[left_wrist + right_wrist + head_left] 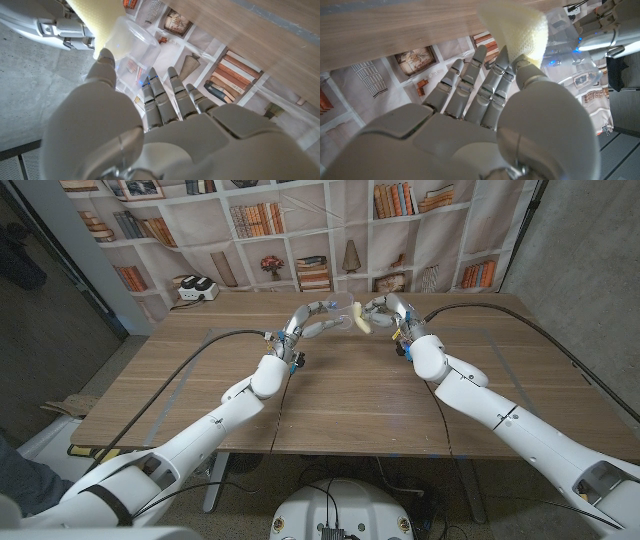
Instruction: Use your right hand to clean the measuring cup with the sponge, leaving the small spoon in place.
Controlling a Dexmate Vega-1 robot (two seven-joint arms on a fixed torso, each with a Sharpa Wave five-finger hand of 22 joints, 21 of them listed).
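Above the far middle of the wooden table (330, 395) my left hand (305, 320) holds up a clear plastic measuring cup (336, 310). My right hand (392, 313) pinches a pale yellow sponge (361, 321) and presses it against the cup's mouth. In the left wrist view the cup (134, 44) sits between the thumb and fingers of my left hand (150, 125), with the sponge (97, 20) and my right hand (55, 26) at its rim. In the right wrist view my right hand (485, 115) grips the sponge (517, 30) against the cup (570, 57).
A white box with black knobs (196, 288) stands at the table's back left corner. A bookshelf-print curtain (300, 230) hangs behind the table. Black cables (520, 315) run along both arms. Blue tape lines mark the tabletop.
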